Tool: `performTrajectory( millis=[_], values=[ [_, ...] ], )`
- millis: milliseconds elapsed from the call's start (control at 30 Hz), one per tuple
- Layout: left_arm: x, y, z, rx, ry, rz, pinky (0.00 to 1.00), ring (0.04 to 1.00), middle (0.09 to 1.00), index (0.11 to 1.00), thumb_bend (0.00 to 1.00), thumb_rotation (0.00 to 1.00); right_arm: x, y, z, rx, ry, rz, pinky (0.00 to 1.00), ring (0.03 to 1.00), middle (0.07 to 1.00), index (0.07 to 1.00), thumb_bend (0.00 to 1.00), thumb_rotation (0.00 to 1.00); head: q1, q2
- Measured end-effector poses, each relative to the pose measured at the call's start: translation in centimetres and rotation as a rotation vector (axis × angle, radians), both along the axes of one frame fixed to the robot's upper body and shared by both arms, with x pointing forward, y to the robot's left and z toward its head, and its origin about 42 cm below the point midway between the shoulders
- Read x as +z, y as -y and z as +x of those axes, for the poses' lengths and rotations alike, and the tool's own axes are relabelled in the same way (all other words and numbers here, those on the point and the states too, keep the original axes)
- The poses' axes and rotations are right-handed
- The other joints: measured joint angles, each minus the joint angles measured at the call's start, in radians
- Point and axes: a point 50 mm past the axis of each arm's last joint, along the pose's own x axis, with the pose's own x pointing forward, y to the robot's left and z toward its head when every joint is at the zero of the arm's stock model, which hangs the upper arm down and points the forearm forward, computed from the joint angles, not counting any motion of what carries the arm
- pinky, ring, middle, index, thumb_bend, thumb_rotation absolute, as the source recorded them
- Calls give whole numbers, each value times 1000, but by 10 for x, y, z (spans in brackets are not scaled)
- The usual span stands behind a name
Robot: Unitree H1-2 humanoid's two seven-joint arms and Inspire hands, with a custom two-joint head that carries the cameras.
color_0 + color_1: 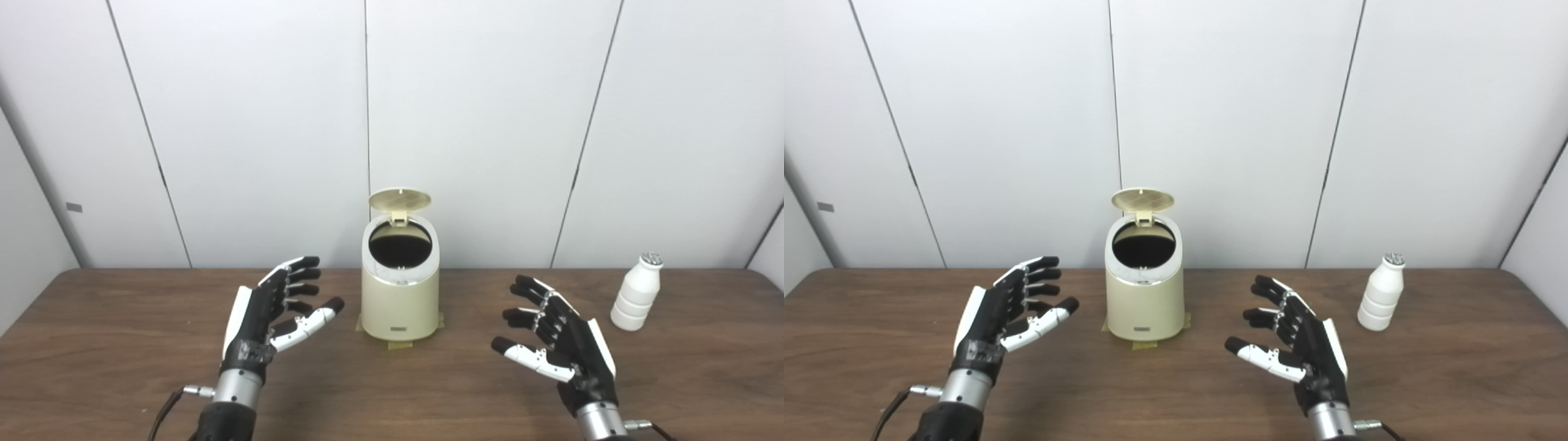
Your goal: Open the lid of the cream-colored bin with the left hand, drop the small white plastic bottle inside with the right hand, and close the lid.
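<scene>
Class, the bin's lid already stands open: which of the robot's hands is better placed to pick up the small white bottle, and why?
The right hand. It is open and empty on the same side as the small white plastic bottle, while the cream-colored bin stands between the bottle and the left hand.

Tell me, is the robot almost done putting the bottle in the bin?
Not yet. The bin has its lid standing open, so that step looks done. Both the left hand and right hand are open and empty. The bottle still stands on the table; grabbing, dropping and closing remain.

Dark wood table (122, 343), cream bin (399, 303) taped down, white bottle (637, 294) upright
</scene>
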Motion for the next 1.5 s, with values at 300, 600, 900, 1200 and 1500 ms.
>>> performTrajectory(
  millis=[300, 600, 900, 1200, 1500],
  values=[
    [-26, -9, -15, -4, -22, -39, 573, 671, 729, 773, 691, 166, 1, -2, -5, 5, 8, -5, 553, 615, 768, 763, 781, 121, -51, -23],
    [-30, -23, -13, -4, 3, -15, 623, 690, 734, 773, 673, 138, 90, 45, 29, 76, 134, -360, 492, 644, 779, 759, 838, 100, -215, -78],
    [-29, -34, -9, 11, 10, -15, 668, 722, 755, 790, 619, 78, 186, 96, 72, -61, 267, -518, 586, 722, 792, 753, 872, 175, -307, -130],
    [-29, -35, -8, 8, 8, -25, 669, 727, 760, 783, 609, 12, 176, 156, 68, -243, 167, -599, 800, 879, 879, 831, 816, 166, -330, -127],
    [-31, -38, -8, 7, 2, -18, 661, 723, 757, 783, 651, 0, 141, 194, 64, -241, -13, -607, 763, 923, 994, 949, 915, 264, -344, -126]
  ],
)
